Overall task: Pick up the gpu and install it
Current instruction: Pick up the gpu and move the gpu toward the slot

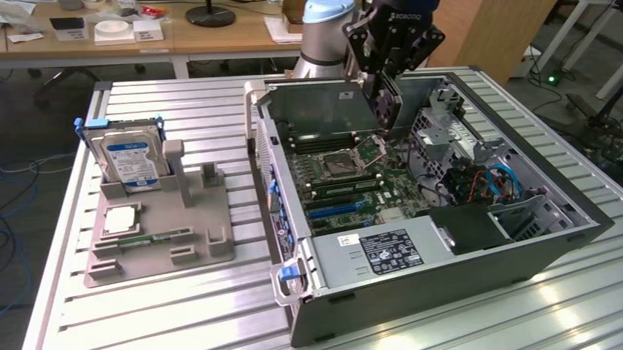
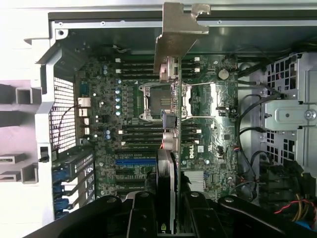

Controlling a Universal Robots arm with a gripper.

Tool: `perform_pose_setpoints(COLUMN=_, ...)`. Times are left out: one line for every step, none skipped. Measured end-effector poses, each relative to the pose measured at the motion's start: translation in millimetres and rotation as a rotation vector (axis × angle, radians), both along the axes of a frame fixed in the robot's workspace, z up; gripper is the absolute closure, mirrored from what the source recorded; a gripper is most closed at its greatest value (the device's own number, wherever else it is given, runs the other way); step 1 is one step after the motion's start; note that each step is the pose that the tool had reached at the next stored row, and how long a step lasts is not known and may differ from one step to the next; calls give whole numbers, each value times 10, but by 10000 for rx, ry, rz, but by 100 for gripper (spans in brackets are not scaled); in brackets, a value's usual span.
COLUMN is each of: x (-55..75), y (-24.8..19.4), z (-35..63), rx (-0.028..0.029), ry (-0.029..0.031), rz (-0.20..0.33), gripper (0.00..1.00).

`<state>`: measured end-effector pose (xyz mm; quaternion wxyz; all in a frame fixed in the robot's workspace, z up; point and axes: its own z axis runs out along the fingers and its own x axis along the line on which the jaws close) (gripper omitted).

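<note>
My gripper point(image 1: 381, 79) hangs over the back part of the open computer case point(image 1: 545, 233), shut on the gpu point(image 1: 384, 106). The gpu is a thin dark card held on edge and hanging down toward the motherboard point(image 1: 355, 182). In the wrist view the gpu point(image 2: 166, 171) runs edge-on away from my gripper point(image 2: 167, 214), and its silver metal bracket point(image 2: 174, 42) is at the far end. The card floats above the processor socket point(image 2: 148, 101). A blue expansion slot point(image 2: 134, 161) lies beside it on the board, and the card is apart from that slot.
On the slatted metal table point(image 1: 175, 306), to the exterior view's left of the case, a grey fixture point(image 1: 200, 226) holds a hard drive point(image 1: 131, 160), a processor chip point(image 1: 119, 219) and a green memory stick point(image 1: 156, 237). A power supply point(image 1: 384, 251) and drive cage point(image 2: 292, 114) crowd the case.
</note>
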<state>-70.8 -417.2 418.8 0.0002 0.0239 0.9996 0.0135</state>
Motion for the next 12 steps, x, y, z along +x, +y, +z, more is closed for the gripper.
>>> perform_pose_setpoints(x=17, y=0, z=0, rx=-1, ry=1, rz=0, gripper=73)
perform_pose_setpoints(x=33, y=0, z=0, rx=-1, ry=0, rz=-1, gripper=73)
perform_pose_setpoints(x=48, y=0, z=0, rx=-1, ry=1, rz=-1, gripper=73)
perform_pose_setpoints(x=64, y=0, z=0, rx=-1, ry=0, rz=-1, gripper=73)
perform_pose_setpoints(x=83, y=0, z=-1, rx=0, ry=0, rz=-2, gripper=73)
perform_pose_setpoints(x=103, y=0, z=-1, rx=0, ry=0, rz=-1, gripper=73)
perform_pose_setpoints(x=122, y=0, z=-2, rx=0, ry=0, rz=0, gripper=73)
perform_pose_setpoints(x=141, y=0, z=-2, rx=0, ry=0, rz=0, gripper=73)
perform_pose_setpoints(x=160, y=0, z=-2, rx=-1, ry=0, rz=0, gripper=73)
perform_pose_setpoints(x=179, y=0, z=-2, rx=-1, ry=1, rz=-1, gripper=73)
perform_pose_setpoints(x=195, y=0, z=-3, rx=0, ry=0, rz=-1, gripper=73)
perform_pose_setpoints(x=203, y=-1, z=-3, rx=0, ry=0, rz=0, gripper=73)
